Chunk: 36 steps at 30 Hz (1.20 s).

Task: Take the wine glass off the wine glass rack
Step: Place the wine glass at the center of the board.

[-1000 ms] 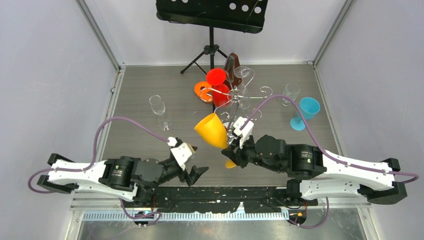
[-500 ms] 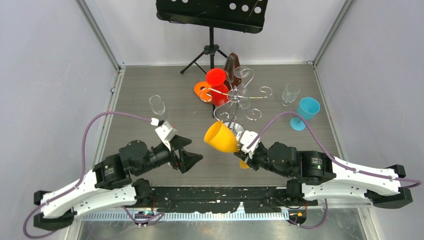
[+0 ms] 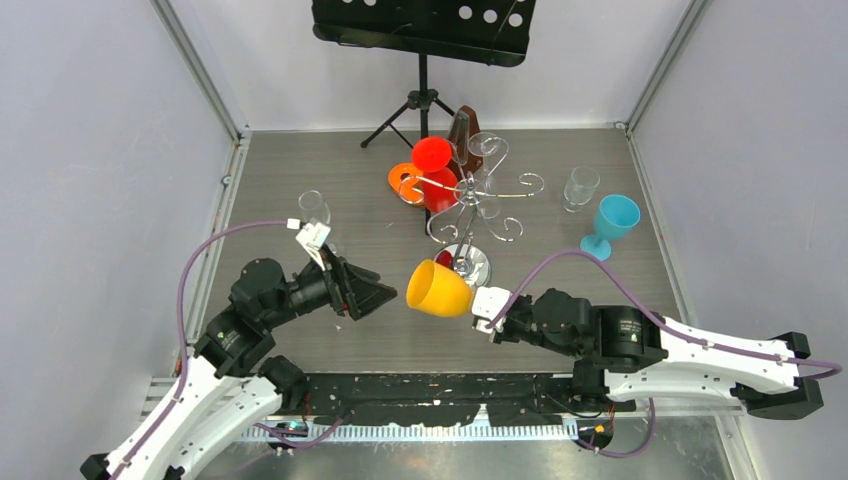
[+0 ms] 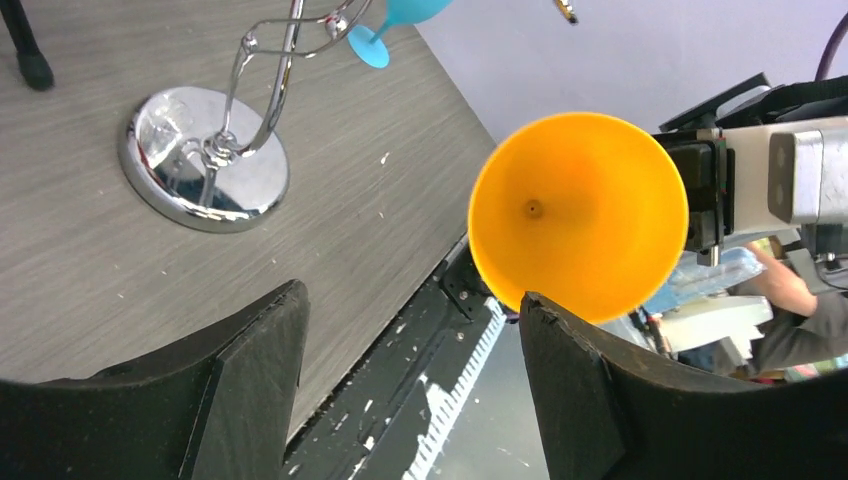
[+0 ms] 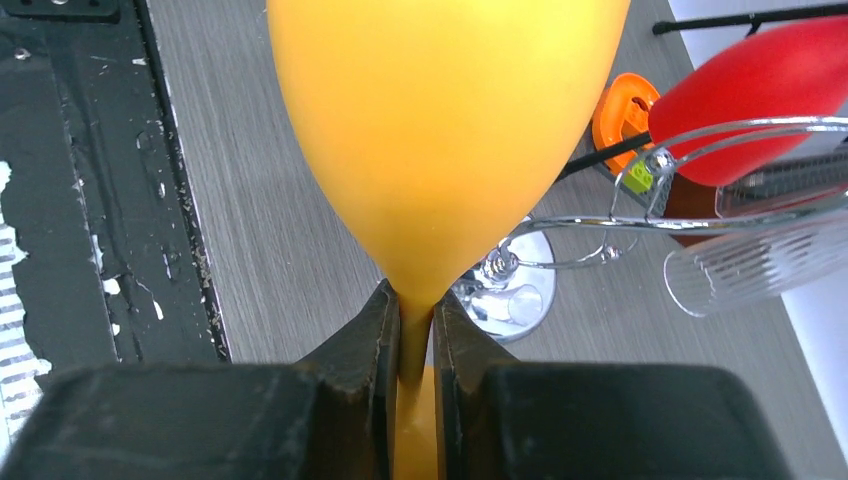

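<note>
A yellow-orange wine glass [image 3: 438, 289] lies sideways in the air, just in front of the chrome wine glass rack [image 3: 470, 190] and clear of its arms. My right gripper [image 3: 484, 306] is shut on its stem, which shows pinched between the jaws in the right wrist view [image 5: 410, 310]. The bowl's mouth faces left, toward my left gripper [image 3: 377, 296]. That gripper is open and a short gap away; in the left wrist view [image 4: 410, 300] the yellow-orange wine glass [image 4: 580, 215] sits beyond the right finger. The rack's round mirror base [image 4: 205, 160] stands on the table.
Red glasses [image 3: 432, 153] and a clear glass [image 3: 487, 150] hang on the rack, with an orange ring [image 3: 405, 180] beside them. Clear glasses stand at left [image 3: 313, 210] and right [image 3: 580, 187], next to a blue goblet [image 3: 612, 222]. A black music stand [image 3: 425, 30] is behind.
My right gripper kept the yellow glass sideways and lowered it a little, mouth leftward. My left arm moved forward and turned until its open jaws face the bowl.
</note>
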Each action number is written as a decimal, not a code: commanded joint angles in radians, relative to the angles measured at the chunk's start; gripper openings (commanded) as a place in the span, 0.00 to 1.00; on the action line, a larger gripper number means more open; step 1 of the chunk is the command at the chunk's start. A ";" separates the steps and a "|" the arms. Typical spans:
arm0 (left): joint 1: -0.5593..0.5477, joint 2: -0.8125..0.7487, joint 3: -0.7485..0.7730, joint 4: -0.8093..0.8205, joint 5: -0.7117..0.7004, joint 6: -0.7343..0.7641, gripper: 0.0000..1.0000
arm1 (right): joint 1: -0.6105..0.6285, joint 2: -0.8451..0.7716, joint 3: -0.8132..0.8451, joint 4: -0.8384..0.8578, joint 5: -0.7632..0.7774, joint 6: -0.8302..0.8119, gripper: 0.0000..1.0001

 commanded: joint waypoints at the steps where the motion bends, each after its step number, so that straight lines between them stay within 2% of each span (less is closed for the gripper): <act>1: 0.095 0.009 -0.041 0.127 0.218 -0.130 0.75 | 0.000 0.011 0.001 0.093 -0.081 -0.115 0.06; 7: 0.182 0.025 -0.096 0.199 0.343 -0.222 0.74 | 0.000 0.078 0.031 0.111 -0.078 -0.168 0.06; 13: 0.212 0.024 -0.105 0.143 0.369 -0.206 0.72 | -0.001 0.127 0.048 0.161 -0.076 -0.194 0.06; 24: 0.248 0.034 -0.126 0.084 0.401 -0.179 0.58 | 0.000 0.189 0.060 0.226 -0.069 -0.202 0.06; 36: 0.252 0.047 -0.120 0.036 0.415 -0.151 0.20 | 0.001 0.245 0.053 0.280 -0.025 -0.204 0.07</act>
